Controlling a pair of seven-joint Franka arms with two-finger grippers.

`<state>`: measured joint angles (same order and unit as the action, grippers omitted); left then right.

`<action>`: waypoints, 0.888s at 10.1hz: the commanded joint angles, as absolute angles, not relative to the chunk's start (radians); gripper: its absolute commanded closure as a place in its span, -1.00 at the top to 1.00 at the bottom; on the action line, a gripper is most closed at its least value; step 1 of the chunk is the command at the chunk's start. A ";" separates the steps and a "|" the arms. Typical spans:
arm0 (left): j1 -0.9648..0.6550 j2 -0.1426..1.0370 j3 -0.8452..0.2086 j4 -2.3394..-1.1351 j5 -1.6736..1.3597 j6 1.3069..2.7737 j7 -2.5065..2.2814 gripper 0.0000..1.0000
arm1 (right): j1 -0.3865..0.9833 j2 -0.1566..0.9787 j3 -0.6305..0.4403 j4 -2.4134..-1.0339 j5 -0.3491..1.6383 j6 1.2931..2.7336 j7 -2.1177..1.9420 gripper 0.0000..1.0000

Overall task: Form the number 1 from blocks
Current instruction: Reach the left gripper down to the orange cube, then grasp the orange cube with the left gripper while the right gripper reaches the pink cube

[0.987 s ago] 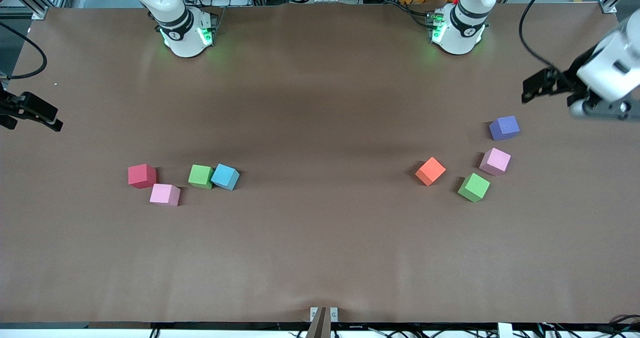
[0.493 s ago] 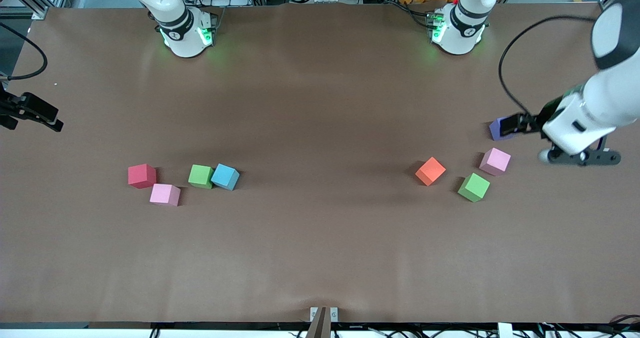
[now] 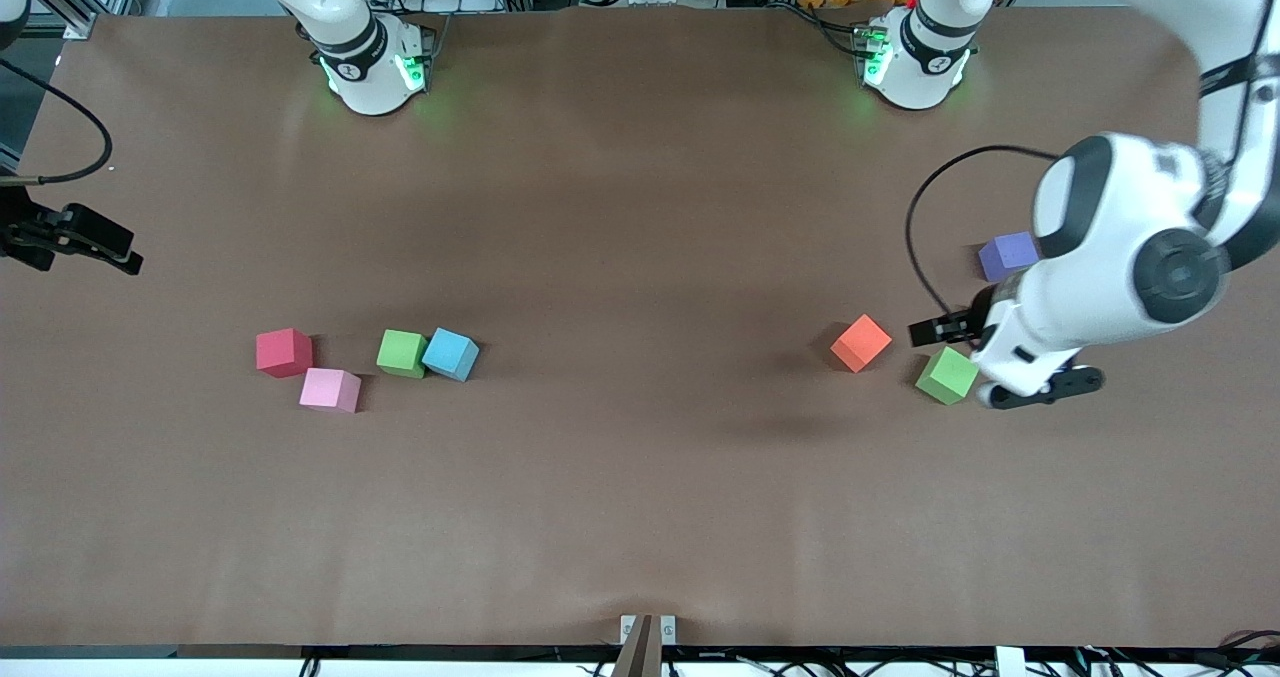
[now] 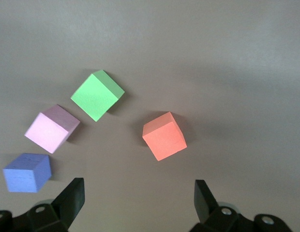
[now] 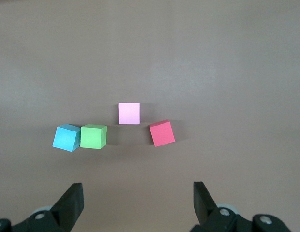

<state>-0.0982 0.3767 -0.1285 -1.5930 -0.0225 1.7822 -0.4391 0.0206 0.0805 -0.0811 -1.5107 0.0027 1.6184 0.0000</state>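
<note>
Two clusters of foam blocks (image 3: 861, 343) flat on the table (image 3: 640, 517)

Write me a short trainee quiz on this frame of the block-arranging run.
1. True or false: the light blue cube touches a green block.
2. The left gripper hangs over: A) the red block; B) the cluster with the orange block; C) the light blue cube.
3. Fill in: the right gripper, waiting at the right arm's end, has its fingers ____.
Key: 1 true; 2 B; 3 open.
</note>
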 commanded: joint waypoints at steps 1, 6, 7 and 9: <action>-0.112 0.339 -0.124 -1.721 -0.037 1.885 -0.517 1.00 | 0.025 0.100 -0.075 -1.494 -0.005 1.612 0.020 1.00; -0.190 0.351 -0.129 -1.948 -0.031 2.166 -0.793 1.00 | 0.044 0.144 -0.075 -1.494 0.014 1.621 0.020 1.00; -0.198 0.363 -0.127 -1.948 -0.031 2.178 -0.855 1.00 | 0.044 0.158 -0.075 -1.494 0.020 1.634 0.018 1.00; -0.199 0.397 -0.129 -1.948 0.030 2.197 -0.992 1.00 | 0.048 0.199 -0.075 -1.494 0.021 1.664 0.021 1.00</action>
<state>-0.1942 0.3807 -0.1338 -1.9398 -0.0138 2.1688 -0.8963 0.0461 0.1637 -0.0754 -1.5107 0.0086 1.6508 0.0022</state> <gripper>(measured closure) 0.000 0.000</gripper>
